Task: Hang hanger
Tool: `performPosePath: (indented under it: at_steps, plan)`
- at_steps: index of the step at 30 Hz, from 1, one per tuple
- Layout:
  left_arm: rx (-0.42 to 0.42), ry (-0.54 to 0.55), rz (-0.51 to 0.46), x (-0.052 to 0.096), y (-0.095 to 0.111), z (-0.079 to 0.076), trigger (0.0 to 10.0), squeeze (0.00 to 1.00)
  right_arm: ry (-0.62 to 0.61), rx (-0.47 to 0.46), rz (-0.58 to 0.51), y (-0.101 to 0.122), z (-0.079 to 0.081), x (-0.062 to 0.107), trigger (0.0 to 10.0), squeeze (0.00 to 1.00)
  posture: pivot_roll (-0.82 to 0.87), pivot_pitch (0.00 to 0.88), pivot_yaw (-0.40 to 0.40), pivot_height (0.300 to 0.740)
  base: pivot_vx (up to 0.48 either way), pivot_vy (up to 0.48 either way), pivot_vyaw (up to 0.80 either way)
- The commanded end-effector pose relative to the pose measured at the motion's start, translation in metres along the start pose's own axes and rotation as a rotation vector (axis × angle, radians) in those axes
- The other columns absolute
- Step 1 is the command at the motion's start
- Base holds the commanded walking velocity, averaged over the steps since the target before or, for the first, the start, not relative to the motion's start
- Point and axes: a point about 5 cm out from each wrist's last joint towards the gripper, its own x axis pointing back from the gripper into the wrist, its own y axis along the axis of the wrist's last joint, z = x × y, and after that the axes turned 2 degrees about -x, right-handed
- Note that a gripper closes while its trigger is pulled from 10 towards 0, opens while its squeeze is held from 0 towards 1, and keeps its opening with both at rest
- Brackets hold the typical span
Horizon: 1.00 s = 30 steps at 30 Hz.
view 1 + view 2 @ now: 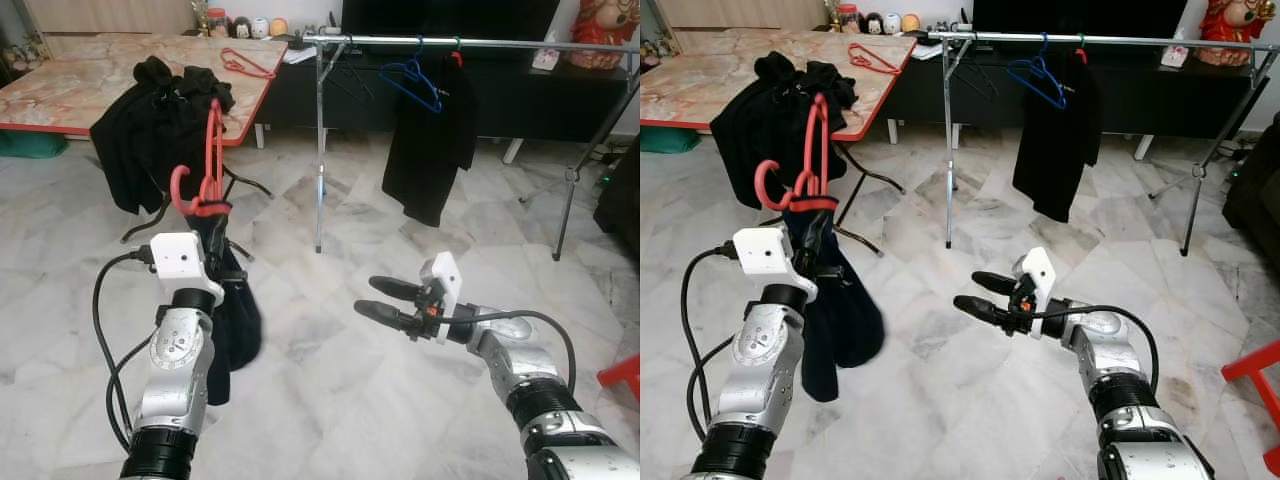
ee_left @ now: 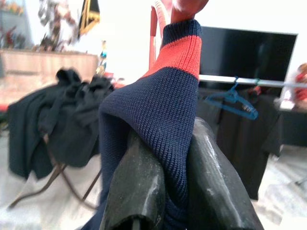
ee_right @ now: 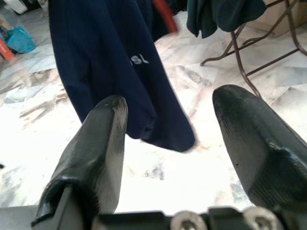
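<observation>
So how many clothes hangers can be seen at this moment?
5: a red hanger carrying the navy garment, held by the left gripper; a red one on the table; a blue one and a black one on the rail; another under the hung black garment. More may be hidden.

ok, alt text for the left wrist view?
Two black fingers pinch a navy knit garment with an orange band at its collar. Behind, blurred: black clothes over a table's edge and a blue hanger on a metal rail.
</observation>
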Motion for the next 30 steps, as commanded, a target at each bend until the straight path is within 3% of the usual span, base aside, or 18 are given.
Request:
performPosePath:
  at_steps: [1, 6, 8, 13, 15, 16, 24, 30]
  plan:
    - [-0.004, -0.032, -0.075, -0.009, 0.015, -0.009, 10.0, 0.00, -0.018, 0.014, -0.023, 0.003, -0.001, 0.001, 10.0, 0.00, 0.01, 0.000, -0.023, 0.716, 0.000, 0.000, 0.00]
    - [-0.117, -0.195, 0.102, -0.006, -0.012, -0.021, 10.0, 0.00, -0.026, 0.026, -0.036, 0.006, 0.000, -0.001, 10.0, 0.00, 0.01, 0.000, -0.023, 0.716, 0.000, 0.000, 0.00]
    - [-0.123, -0.317, 0.205, 0.001, -0.027, -0.024, 10.0, 0.00, 0.021, 0.048, -0.022, 0.009, 0.003, -0.001, 10.0, 0.00, 0.01, 0.000, -0.020, 0.716, 0.000, 0.000, 0.00]
    - [-0.150, -0.468, 0.313, 0.012, -0.039, -0.019, 10.0, 0.00, 0.101, 0.106, 0.043, 0.014, 0.006, 0.002, 10.0, 0.00, 0.01, 0.000, -0.020, 0.716, 0.000, 0.000, 0.00]
    - [-0.173, -0.573, 0.371, 0.022, -0.046, -0.018, 10.0, 0.00, 0.149, 0.139, 0.083, 0.018, 0.007, 0.005, 10.0, 0.00, 0.00, 0.000, -0.016, 0.716, 0.000, 0.000, 0.00]
    - [-0.191, -0.678, 0.418, 0.033, -0.051, -0.016, 10.0, 0.00, 0.228, 0.181, 0.149, 0.022, 0.010, 0.010, 10.0, 0.00, 0.00, 0.000, -0.016, 0.716, 0.000, 0.000, 0.00]
    - [-0.166, -0.910, 0.524, 0.055, -0.054, -0.018, 10.0, 0.00, 0.438, 0.284, 0.347, 0.031, 0.019, 0.024, 10.0, 0.00, -0.01, 0.000, -0.023, 0.716, 0.000, 0.000, 0.00]
    - [-0.103, -1.094, 0.567, 0.066, -0.046, -0.032, 10.0, 0.00, 0.486, 0.309, 0.411, 0.034, 0.018, 0.014, 10.0, 0.00, 0.00, 0.000, -0.036, 0.716, 0.000, 0.000, 0.00]
